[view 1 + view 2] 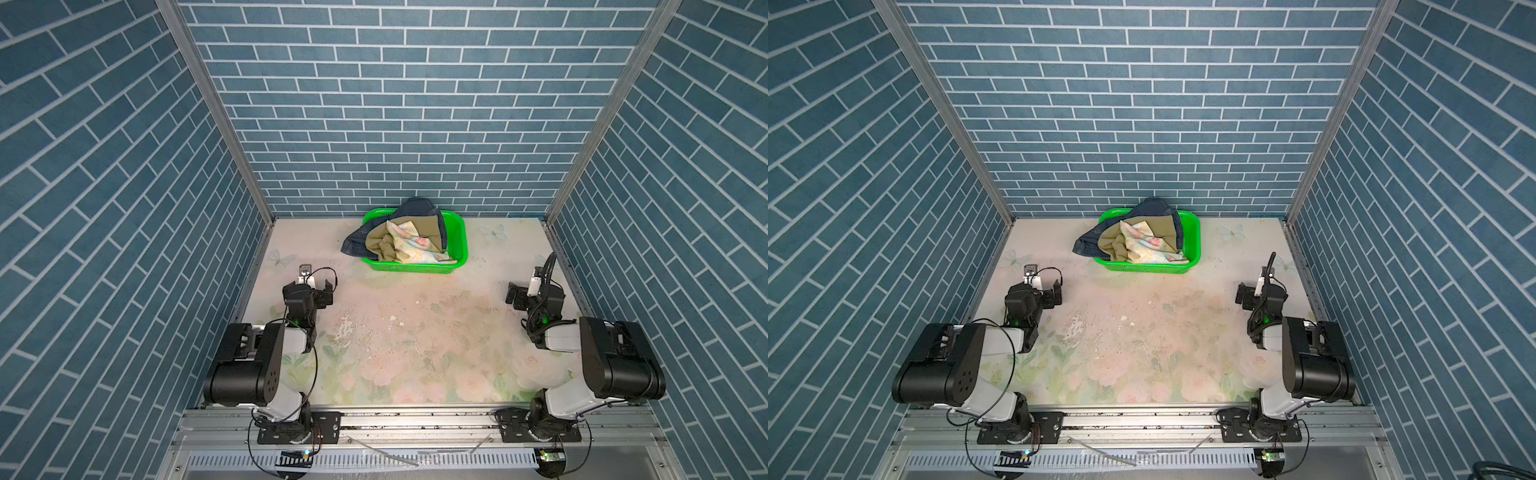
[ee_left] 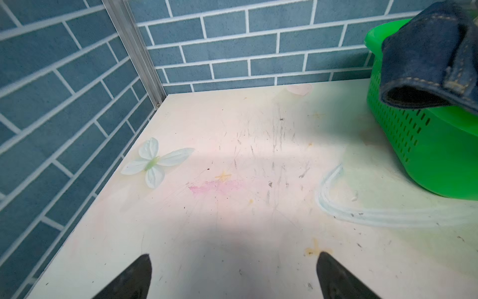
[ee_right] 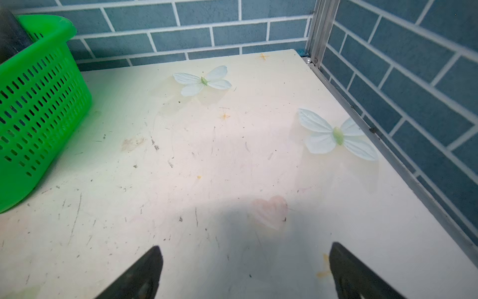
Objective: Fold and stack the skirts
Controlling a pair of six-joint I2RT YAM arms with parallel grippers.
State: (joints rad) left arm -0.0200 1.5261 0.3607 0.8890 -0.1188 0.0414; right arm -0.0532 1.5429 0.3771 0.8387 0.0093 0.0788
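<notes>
Green basket (image 1: 457, 239) sits at the back of the counter (image 1: 415, 332), near the back wall and about mid-width. Its long axis runs side to side, parallel to that wall.

All three skirts (image 1: 1138, 243) lie heaped in it, crumpled and unfolded.
- Denim skirt (image 1: 417, 206) is outermost. It peaks over the back rim and spills over the left rim, with its corner pointing left-front. In the left wrist view its hem (image 2: 424, 85) hangs outside the basket wall, off the counter.
- Khaki skirt (image 1: 376, 245) lies inside the denim.
- Floral skirt (image 1: 411, 243) is on top, toward the right-front corner.
- The heap's long axis is diagonal, from the back rim to left-front.

Brick walls (image 1: 415, 124) close the back and both sides. A metal rail (image 1: 415, 419) along the front edge carries both arm bases. A wide stretch of counter lies open between basket and rail.

Left gripper (image 2: 234, 255) has its jaws apart and holds nothing. It is over the counter near the left wall, well apart from the basket. Right gripper (image 3: 245, 246) is also apart and holds nothing, near the right wall.
</notes>
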